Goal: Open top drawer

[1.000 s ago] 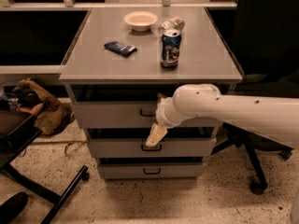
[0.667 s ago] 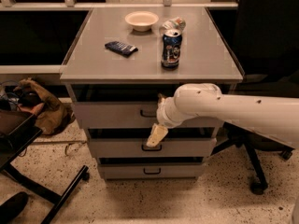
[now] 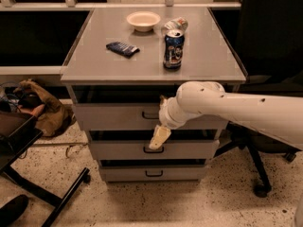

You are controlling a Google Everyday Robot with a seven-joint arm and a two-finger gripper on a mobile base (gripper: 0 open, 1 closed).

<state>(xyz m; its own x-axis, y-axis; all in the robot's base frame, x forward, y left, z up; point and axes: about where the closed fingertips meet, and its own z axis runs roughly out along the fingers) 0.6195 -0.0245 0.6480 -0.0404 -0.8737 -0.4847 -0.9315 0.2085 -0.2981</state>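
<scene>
Cream gripper hangs tip-down just above the middle drawer handle and below the top drawer handle. Risk: gripping at this height would likely pull the wrong drawer, and a hard tug could topple the can on the tabletop. The gripper is wide open. The white arm reaches in from the right across the top drawer, which sits directly under the tabletop. The wrist is bent down.
</scene>
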